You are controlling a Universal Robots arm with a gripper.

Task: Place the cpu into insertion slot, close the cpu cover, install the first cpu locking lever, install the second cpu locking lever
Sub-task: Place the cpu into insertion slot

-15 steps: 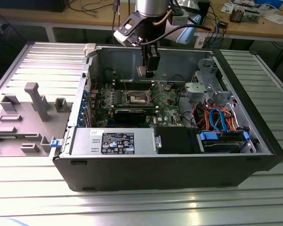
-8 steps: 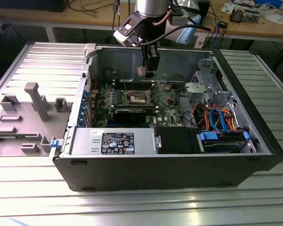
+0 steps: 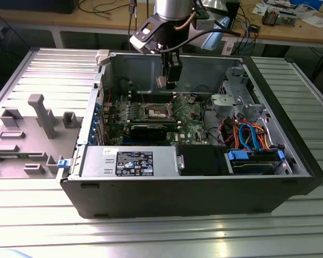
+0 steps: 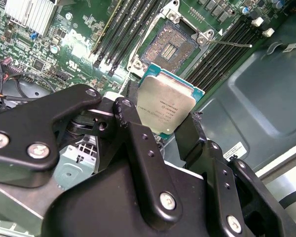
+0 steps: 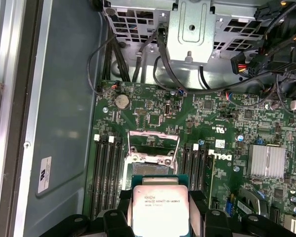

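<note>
Closest in, the black jointed fingers (image 4: 138, 143) of the tool (image 4: 160, 114) are closed on the small flat square cpu (image 4: 166, 104) with its silver-grey metal top. They pinch it by two opposite edges. The cpu is held in the air over the green motherboard (image 5: 237, 123), near the square silvery socket (image 4: 170, 49) but apart from it.

The socket's field of contacts lies bare. The thin silvery cpu cover (image 5: 154, 134), a frame plate with a central opening, shows at the socket's edge, swung clear of the contacts; its exact angle I cannot tell. A thin straight wire lever (image 4: 232, 44) sticks out from one corner of the socket. Long black memory slots (image 4: 123, 29) flank the socket on both sides.

In the exterior view, the large black computer case (image 3: 177, 193) lies open on its side on the ribbed aluminium table (image 3: 161, 239). Inside it, along the near wall:
- A silver-grey power supply box with a black label (image 3: 126, 161) sits at the exterior view's left.
- A plain black block (image 3: 202, 160) sits in the middle.
- A blue-fronted drive bay (image 3: 255, 160) sits at the exterior view's right, with orange and blue cables (image 3: 247, 134) looped just behind it.

The motherboard covers the far left part of the case floor, and the tool hangs above it, over the socket's far side.

Outside the case, at the exterior view's left, a grey moulded tray (image 3: 21, 145) lies on the table and carries several upright grey blocks.
</note>
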